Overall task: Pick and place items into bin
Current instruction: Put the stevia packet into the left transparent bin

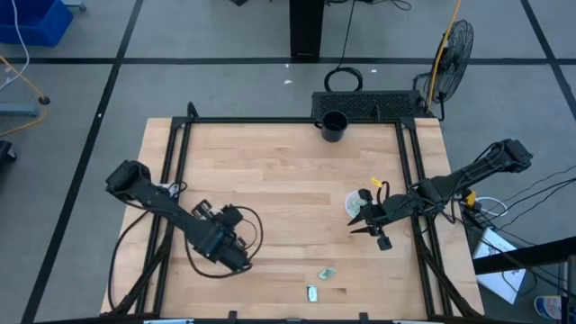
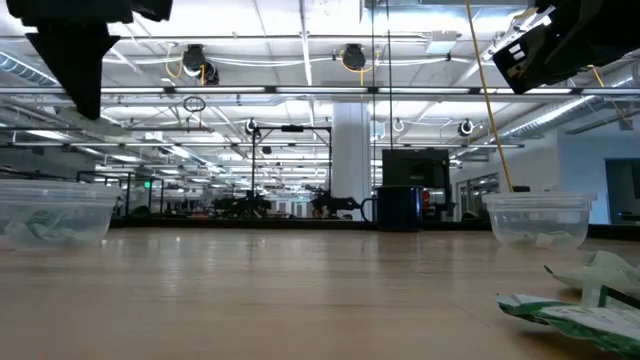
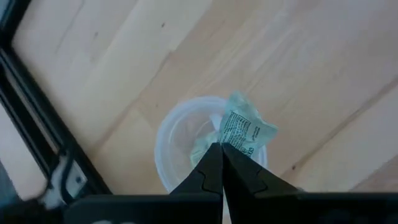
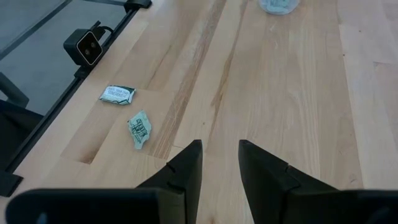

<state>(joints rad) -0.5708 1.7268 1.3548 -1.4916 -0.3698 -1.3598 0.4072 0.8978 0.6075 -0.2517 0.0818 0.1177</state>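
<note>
Left gripper [image 3: 221,163] pinches a crinkled green packet [image 3: 245,129] over a round clear plastic cup [image 3: 180,146]. Right gripper [image 4: 219,163], fingers apart, hangs beyond that cup; two packets [image 4: 139,129] lie between.

— What colours did the tabletop [image 1: 288,171] and its frame [image 1: 180,144] have?

— The tabletop was light wood with grain lines, the frame black. The packets [image 4: 117,94] were pale green with small dark print, the cup [image 3: 180,143] clear, the mug [image 1: 333,126] dark, and both claws black.
</note>
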